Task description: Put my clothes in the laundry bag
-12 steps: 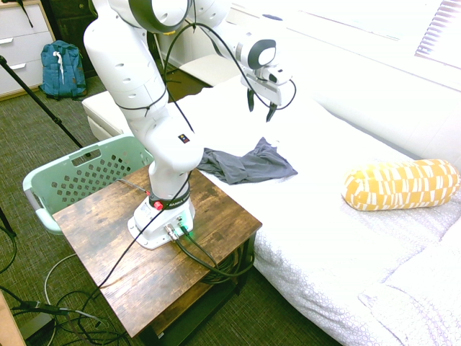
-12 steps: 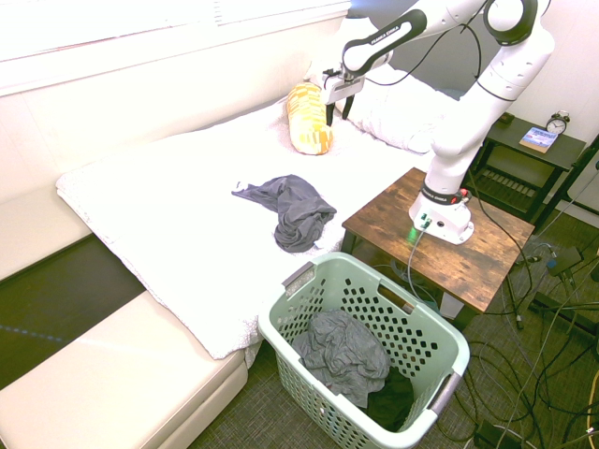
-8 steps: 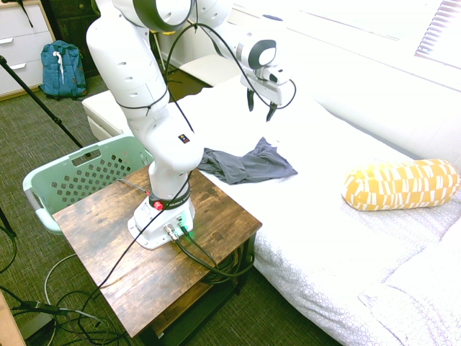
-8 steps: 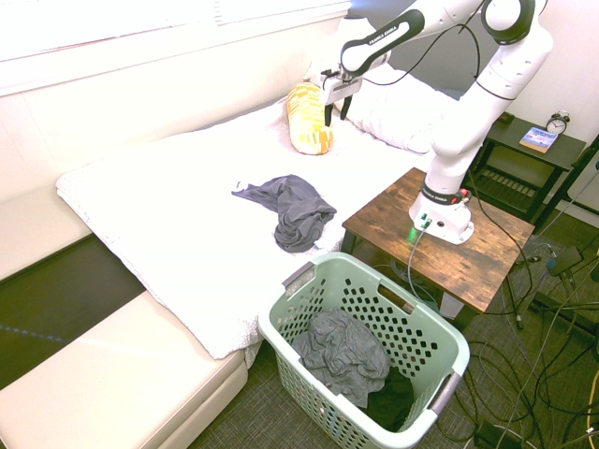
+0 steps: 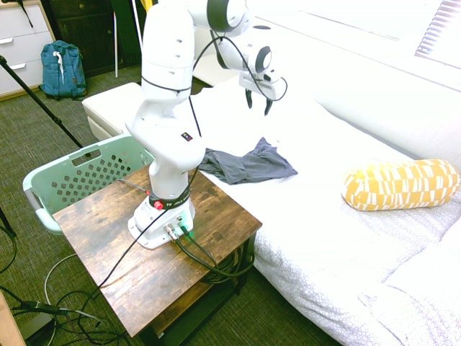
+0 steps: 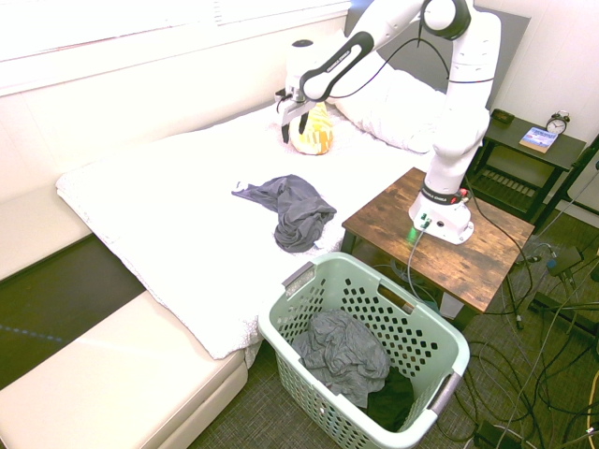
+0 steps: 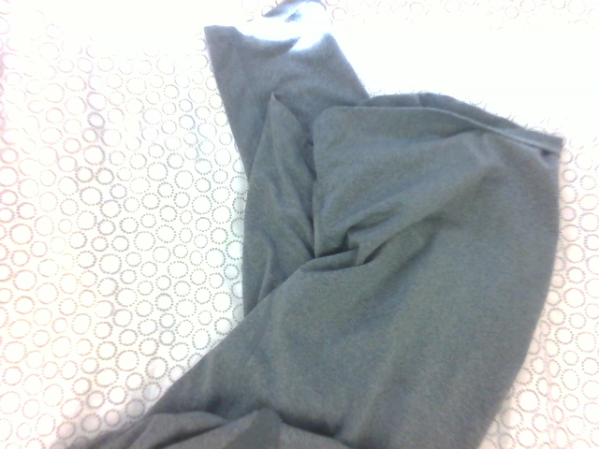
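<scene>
The clothes, a crumpled dark grey-blue garment point(image 5: 245, 164) point(image 6: 295, 208), lie on the white bed near the edge by the wooden table. In the wrist view the garment point(image 7: 393, 299) fills most of the picture over the ring-patterned sheet. My gripper point(image 5: 257, 107) point(image 6: 291, 126) hangs open and empty above the bed, higher than the garment and a little further toward the window side. The laundry bag, a mint-green perforated basket point(image 5: 43, 180) point(image 6: 384, 285), stands on the floor beside the table, and grey fabric point(image 6: 342, 351) lies inside it.
A yellow-and-white bolster pillow point(image 5: 400, 184) point(image 6: 314, 136) lies further along the bed, with white pillows point(image 6: 398, 108) behind it. The wooden table point(image 5: 216, 216) stands beside the bed, next to the basket. A blue backpack point(image 5: 61, 68) leans by the drawers. A cream bench point(image 6: 112, 393) lies at the bed's foot.
The arm has swung along the bed away from the yellow pillow, bringing the open gripper closer to a spot above the garment. The garment and basket have not moved.
</scene>
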You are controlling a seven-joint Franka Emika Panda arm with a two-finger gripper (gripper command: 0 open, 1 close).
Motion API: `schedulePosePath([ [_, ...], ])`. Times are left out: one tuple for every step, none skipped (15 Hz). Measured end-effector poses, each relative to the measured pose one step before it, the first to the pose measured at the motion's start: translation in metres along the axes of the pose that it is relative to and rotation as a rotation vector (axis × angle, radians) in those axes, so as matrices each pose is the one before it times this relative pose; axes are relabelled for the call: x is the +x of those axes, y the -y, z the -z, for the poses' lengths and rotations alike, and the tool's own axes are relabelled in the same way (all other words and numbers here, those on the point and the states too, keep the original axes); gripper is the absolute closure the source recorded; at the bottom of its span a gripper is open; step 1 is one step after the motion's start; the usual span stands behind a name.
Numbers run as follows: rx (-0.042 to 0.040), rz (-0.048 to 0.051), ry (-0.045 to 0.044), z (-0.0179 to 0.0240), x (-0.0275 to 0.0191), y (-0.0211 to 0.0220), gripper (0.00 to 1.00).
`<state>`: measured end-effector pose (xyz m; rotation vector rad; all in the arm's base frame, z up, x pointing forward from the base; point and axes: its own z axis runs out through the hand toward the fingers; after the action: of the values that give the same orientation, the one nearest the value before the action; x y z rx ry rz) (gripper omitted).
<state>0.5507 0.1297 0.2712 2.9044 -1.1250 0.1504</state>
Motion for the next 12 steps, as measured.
schedulePosePath([
  [-0.01235,-0.00093,0.01147,-0.02775,0.00621,0.00740,0.00],
  [-0.01560,-0.00057,0.00646,-0.02927,0.00646,0.00657,0.00],
  [-0.00965,-0.00064,0.00326,-0.02879,0.00561,0.00687,0.00],
  [-0.00520,-0.00003,0.00785,-0.02951,0.00335,0.00719,0.00],
  [-0.00356,0.00179,0.01262,-0.02932,0.00073,0.00630,0.00],
  [-0.00717,-0.00283,0.01331,-0.03006,-0.00033,0.00597,0.00],
  [-0.00889,-0.00675,0.01351,-0.02901,-0.00078,0.00740,0.00],
  [-0.00690,-0.00488,0.00707,-0.02560,-0.00072,0.00884,0.00],
  [-0.00756,-0.00156,0.00394,-0.02516,-0.00226,0.00824,0.00],
  [-0.00657,0.00175,0.00212,-0.02208,-0.00310,0.00854,0.00],
  [-0.01305,0.00431,-0.00223,-0.01971,-0.00284,0.00755,0.00],
  [-0.02185,0.00350,-0.01385,-0.01482,-0.00116,0.00578,0.00],
])
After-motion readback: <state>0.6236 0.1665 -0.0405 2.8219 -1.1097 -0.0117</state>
